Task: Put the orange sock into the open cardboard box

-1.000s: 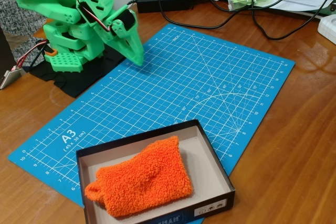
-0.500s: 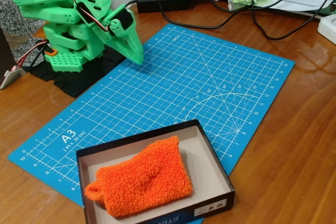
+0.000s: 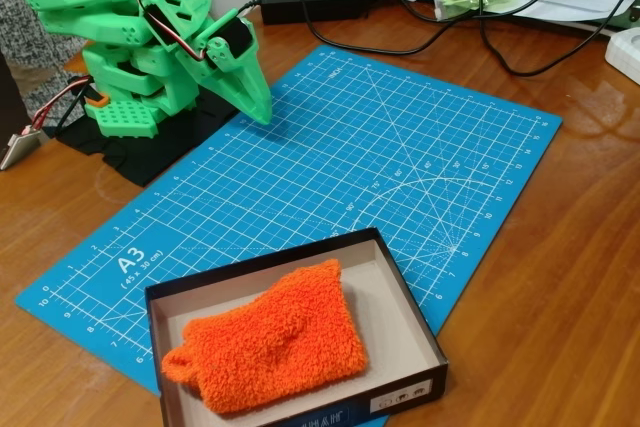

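Wooden desk [image 3: 560, 277], blue cutting mat [image 3: 400, 157]: orange sock [image 3: 265, 342] lying lengthwise inside open cardboard box [image 3: 405, 292], well apart from folded-back gripper [image 3: 258, 107], jaws seemingly closed, empty.

**Fuzzy cloth, matt card, glossy wood**

The orange sock [image 3: 265, 345], thick fuzzy terry cloth, lies inside the open cardboard box [image 3: 405, 322], whose beige card floor looks matt and smooth. Under the box, the blue cutting mat [image 3: 400, 147] has a dull printed surface. Around the mat, the wooden tabletop [image 3: 570, 277] shines with varnish. The green arm [image 3: 150, 37] is matt plastic.
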